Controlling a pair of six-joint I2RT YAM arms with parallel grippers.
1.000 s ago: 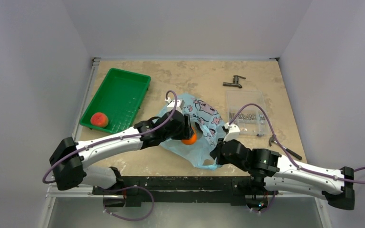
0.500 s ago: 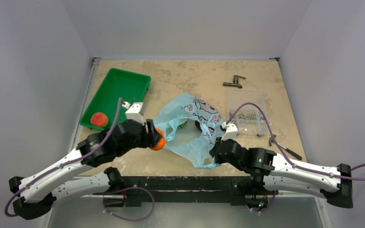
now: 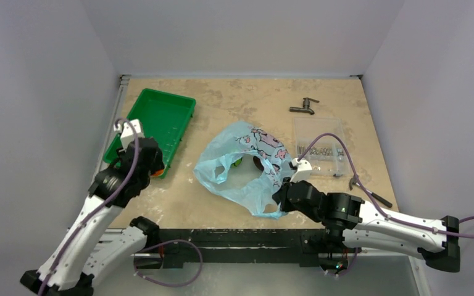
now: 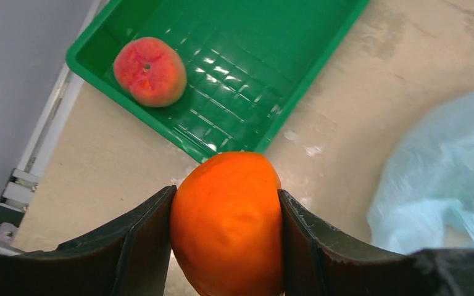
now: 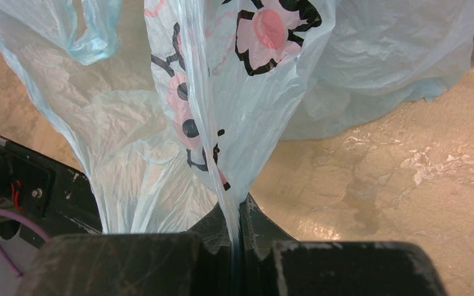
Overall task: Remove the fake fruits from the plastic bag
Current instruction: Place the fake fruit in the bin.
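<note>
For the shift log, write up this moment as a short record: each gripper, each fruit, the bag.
left gripper: shut on orange fruit, at the near edge of the green tray
right gripper: shut on plastic bag, pinching a fold
red-peach fruit: lying in the tray
green fruit: inside the bag's open mouth
dark fruit: inside the bag, beside the green one
out of the bag: two of four
</note>
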